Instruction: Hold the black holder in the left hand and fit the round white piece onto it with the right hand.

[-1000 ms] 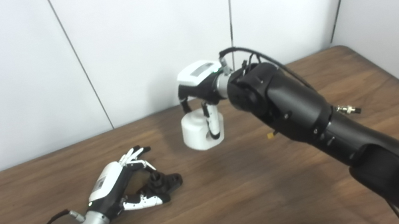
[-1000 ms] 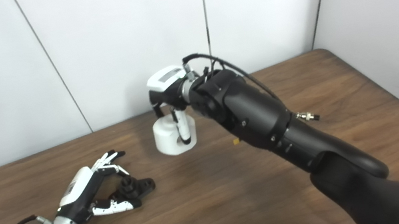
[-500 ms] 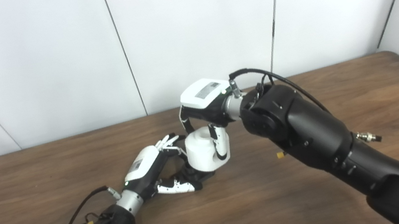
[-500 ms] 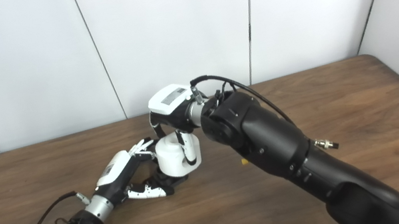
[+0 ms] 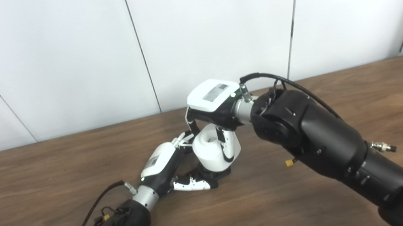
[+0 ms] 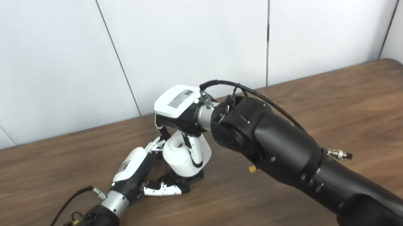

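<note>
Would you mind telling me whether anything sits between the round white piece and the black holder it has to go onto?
Nothing visible does. The right hand holds the round white piece directly over the black holder, which the left hand steadies on the table. Whether it is fully seated cannot be told.

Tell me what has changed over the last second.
The right hand carried the white piece from off to the side over to the black holder and now has it down on top, tilted. The camera shifted too. The left hand stayed at the holder on the table; the right stayed shut on the piece.
</note>
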{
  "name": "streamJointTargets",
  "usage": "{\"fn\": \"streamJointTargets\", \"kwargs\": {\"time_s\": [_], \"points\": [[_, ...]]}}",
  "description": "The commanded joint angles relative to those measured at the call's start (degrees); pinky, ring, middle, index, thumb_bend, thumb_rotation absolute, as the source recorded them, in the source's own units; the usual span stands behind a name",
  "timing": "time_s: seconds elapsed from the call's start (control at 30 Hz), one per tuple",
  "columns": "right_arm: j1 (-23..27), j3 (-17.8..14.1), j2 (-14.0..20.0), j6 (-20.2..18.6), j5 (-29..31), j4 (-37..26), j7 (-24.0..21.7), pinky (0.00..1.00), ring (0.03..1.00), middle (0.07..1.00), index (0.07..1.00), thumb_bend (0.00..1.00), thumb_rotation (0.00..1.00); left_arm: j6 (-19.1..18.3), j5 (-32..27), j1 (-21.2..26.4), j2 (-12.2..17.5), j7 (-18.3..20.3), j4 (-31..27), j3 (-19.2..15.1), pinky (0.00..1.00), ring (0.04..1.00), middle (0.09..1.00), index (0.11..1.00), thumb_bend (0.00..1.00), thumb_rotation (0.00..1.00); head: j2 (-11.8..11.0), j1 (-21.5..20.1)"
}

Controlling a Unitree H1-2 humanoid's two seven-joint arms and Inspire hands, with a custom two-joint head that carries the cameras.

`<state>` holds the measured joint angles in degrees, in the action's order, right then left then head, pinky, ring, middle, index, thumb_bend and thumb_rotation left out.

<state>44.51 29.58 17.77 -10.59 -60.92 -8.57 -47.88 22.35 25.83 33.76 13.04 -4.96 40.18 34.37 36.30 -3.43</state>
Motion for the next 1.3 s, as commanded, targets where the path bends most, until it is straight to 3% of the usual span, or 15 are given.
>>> {"fn": "streamJointTargets", "kwargs": {"time_s": [0.0, 0.67, 1.27], "points": [[2.3, -0.5, -1.1, 1.2, -0.5, 0.0, 2.4, 0.98, 0.909, 0.809, 0.48, 0.52, 0.14, -3.0, 4.7, -6.4, -4.1, 5.8, 2.3, 4.8, 1.0, 1.0, 0.927, 0.481, 0.52, 0.06, 0.1, 0.0], [8.8, -1.9, 1.0, 6.8, 0.0, 3.0, 2.1, 0.93, 0.906, 0.814, 0.481, 0.53, 0.14, -2.3, 4.1, -6.1, -3.8, 6.0, 3.1, 4.6, 1.0, 1.0, 0.921, 0.481, 0.52, 0.06, 1.2, -0.2], [10.5, -2.4, 1.8, 7.7, -0.2, 2.7, 1.6, 0.92, 0.892, 0.801, 0.48, 0.53, 0.14, -2.3, 4.2, -6.2, -3.5, 5.8, 2.6, 4.5, 1.0, 1.0, 0.926, 0.48, 0.52, 0.06, 2.2, -0.9]]}}
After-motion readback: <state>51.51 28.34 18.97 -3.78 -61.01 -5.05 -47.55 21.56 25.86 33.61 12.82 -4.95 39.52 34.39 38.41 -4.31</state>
